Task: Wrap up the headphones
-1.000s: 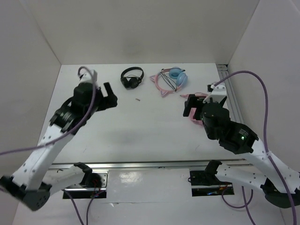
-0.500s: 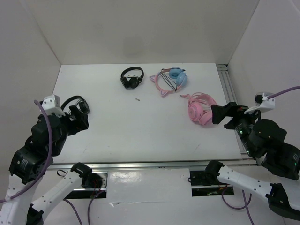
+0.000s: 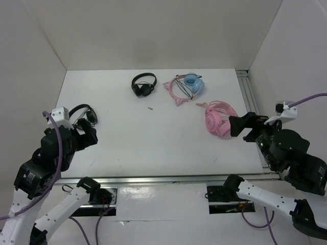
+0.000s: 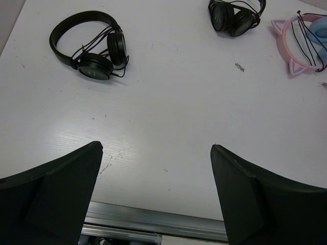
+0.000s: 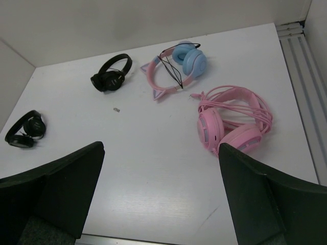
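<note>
Headphones (image 3: 193, 83) lie far-centre on the tabletop (image 3: 153, 138), cable apparently wound across the band; left tool (image 4: 156, 150) and right tool (image 5: 161, 148) wide, empty; wrap judged complete, pending verification.

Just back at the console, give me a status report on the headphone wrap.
Left gripper open, empty. Right gripper open, empty. Headphones lie far side, not held, black cable across the headband. All-pink headphones sit between them and the right gripper.
</note>
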`<state>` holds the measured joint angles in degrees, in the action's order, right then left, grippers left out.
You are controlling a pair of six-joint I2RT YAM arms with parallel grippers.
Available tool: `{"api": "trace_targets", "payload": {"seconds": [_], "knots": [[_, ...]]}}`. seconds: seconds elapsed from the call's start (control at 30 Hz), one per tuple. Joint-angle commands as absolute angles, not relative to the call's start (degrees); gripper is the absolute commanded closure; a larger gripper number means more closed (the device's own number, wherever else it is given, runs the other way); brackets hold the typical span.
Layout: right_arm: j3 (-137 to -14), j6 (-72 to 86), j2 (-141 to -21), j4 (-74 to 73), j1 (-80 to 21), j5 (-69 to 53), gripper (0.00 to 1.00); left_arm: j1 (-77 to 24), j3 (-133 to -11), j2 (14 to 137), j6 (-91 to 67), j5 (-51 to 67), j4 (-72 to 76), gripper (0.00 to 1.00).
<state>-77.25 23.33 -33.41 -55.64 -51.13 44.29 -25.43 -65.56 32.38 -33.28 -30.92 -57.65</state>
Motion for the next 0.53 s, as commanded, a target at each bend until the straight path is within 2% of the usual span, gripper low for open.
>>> {"api": "trace_targets", "payload": {"seconds": [0.0, 0.5], "knots": [[-77.61, 24.17, -33.57, -55.73, -51.59, 44.38, 0.00, -25.58, -65.74, 31.64, -33.75, -31.38, -56.51, 0.00], [-76.99, 23.03, -33.57, -53.70, -51.59, 42.54, 0.00, -25.58, -66.27, 31.64, -33.75, -30.85, -56.51, 0.00]]}}
